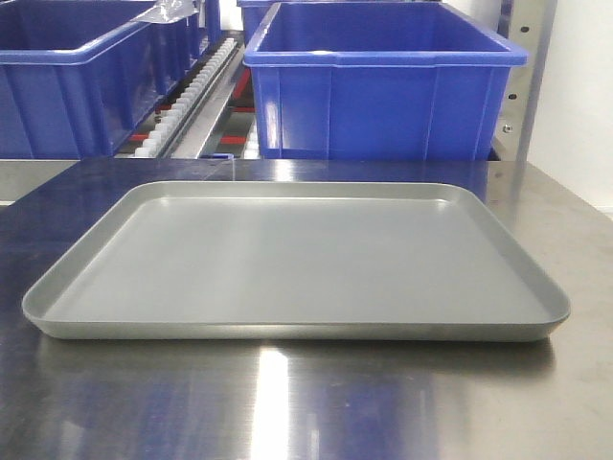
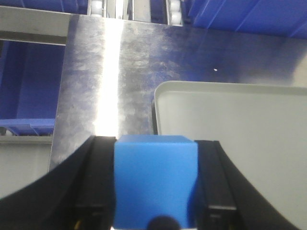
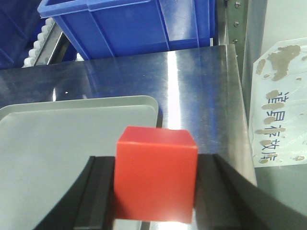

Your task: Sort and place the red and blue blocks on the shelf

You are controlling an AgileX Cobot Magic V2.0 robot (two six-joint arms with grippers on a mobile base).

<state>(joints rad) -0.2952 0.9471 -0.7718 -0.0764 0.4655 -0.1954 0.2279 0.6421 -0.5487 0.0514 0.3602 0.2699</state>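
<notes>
- The left end effector (image 2: 156,194) is clamped on the blue block (image 2: 156,177), with a dark finger (image 2: 96,191) pressed against each side.
- The right end effector (image 3: 156,196) grips the red block (image 3: 156,172) the same way.
- Both blocks are over the steel counter (image 1: 287,412), the blue one by the grey tray's (image 1: 287,268) left corner and the red one by its right corner.
- Behind the counter stands the shelf (image 1: 196,96) with white rollers, which carries big blue bins (image 1: 383,96).
- Neither block is on the shelf.

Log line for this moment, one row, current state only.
left gripper: shut on blue block | right gripper: shut on red block | grey tray: empty | stage: both held, unplaced
</notes>
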